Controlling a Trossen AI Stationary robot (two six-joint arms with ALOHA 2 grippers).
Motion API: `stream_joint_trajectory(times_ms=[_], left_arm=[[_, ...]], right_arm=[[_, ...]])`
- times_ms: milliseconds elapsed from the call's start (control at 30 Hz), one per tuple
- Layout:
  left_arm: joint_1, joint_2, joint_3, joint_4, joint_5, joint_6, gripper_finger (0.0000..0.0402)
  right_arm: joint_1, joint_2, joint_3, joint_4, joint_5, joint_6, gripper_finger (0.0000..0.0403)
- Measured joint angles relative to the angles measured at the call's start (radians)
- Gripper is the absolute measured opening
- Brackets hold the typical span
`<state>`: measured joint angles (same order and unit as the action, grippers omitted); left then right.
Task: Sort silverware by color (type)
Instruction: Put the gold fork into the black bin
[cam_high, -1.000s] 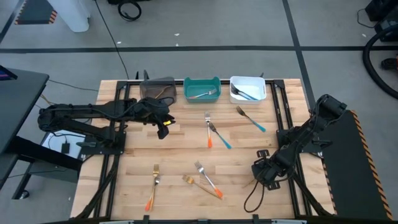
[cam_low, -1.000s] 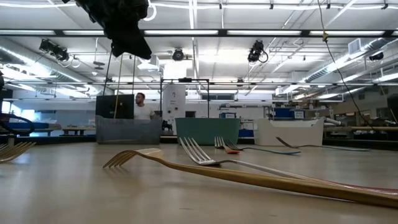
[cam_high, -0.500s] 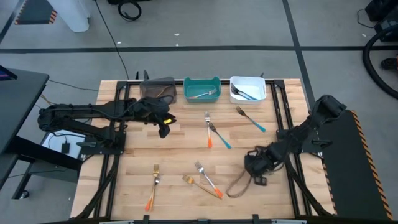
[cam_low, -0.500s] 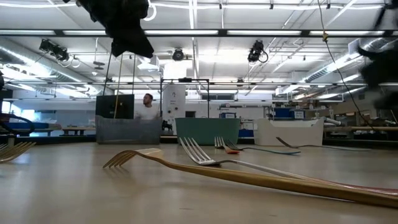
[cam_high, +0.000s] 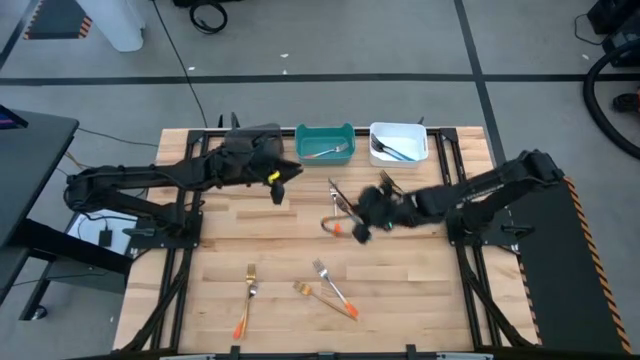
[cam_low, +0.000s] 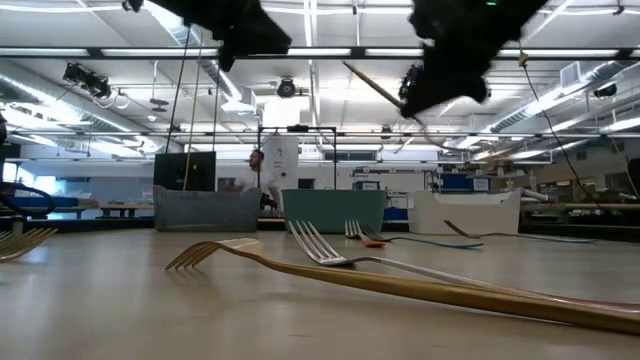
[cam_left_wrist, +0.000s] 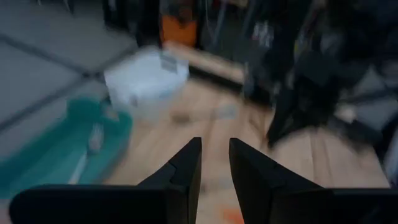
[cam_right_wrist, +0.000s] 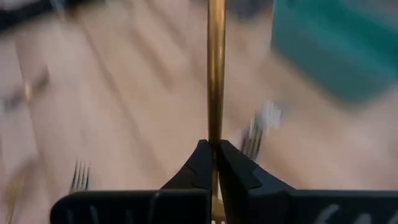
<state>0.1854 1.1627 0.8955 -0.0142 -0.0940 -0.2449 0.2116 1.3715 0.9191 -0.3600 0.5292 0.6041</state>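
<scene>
We count three rectangular bins at the bench's far edge: one grey (cam_high: 252, 143), one teal (cam_high: 325, 142), one white (cam_high: 399, 142). Two dark robot arms reach over the wooden bench (cam_high: 220, 260).

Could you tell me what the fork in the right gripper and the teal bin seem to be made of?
The gold fork looks like brass-coloured metal: its slim handle shines evenly. The teal bin seems to be matte plastic, going by its flat colour and rounded rim, though that stays uncertain.
</scene>
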Motion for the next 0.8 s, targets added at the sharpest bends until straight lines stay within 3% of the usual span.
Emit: stream_joint_trajectory(times_ms=[167,333,600,800], left_arm=[[0.077,0.036,-0.001,0.094,0.011,0.026,0.0091],[0.152,0.071,-0.003,0.232,0.130,-0.003,0.0091],[0.232,0.173,-0.002,0.468,0.209,-0.059,0.0096],[0.257,0.266,-0.003,0.620,0.258,-0.121,0.0119]], right_arm=[[-0.141,0.002,0.029,0.302,-0.023,-0.252,0.0014],[-0.277,0.002,0.032,0.496,-0.109,-0.388,0.0014],[-0.429,0.002,0.032,0.576,-0.303,-0.443,0.0014],[-0.473,0.008,0.033,0.577,-0.377,-0.451,0.0014]])
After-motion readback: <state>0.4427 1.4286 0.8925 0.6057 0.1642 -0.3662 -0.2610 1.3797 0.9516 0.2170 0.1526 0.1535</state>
